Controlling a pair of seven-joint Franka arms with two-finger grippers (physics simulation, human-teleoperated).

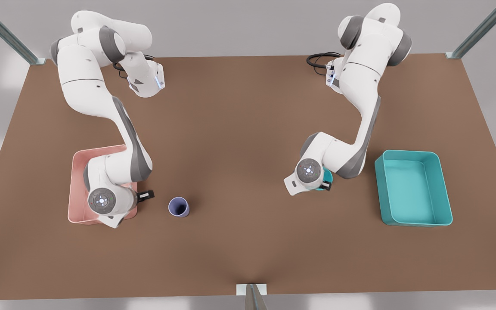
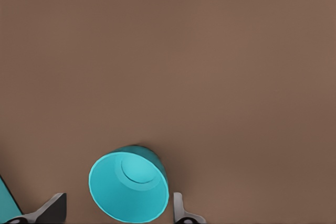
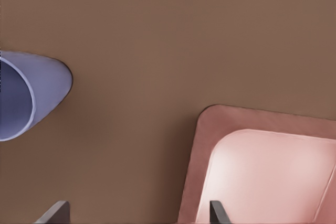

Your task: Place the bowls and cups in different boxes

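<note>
While the right hand (image 1: 145, 196) hangs open by the pale pink plastic bin (image 1: 77, 189), short of the lavender tumbler (image 1: 179, 207), the left hand (image 2: 118, 211) sits spread around the small teal bowl (image 2: 129, 191) on the counter (image 1: 239, 142). Looks like the grab stage; next it must squeeze, lift, head to the teal bin (image 1: 413, 188).

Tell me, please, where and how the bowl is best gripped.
Probably from straight above, pinching across its round rim. The bowl stands upright and open on the table, and the left gripper already hangs over it, open, a finger on each side. The right gripper is open beside the pink box.
</note>
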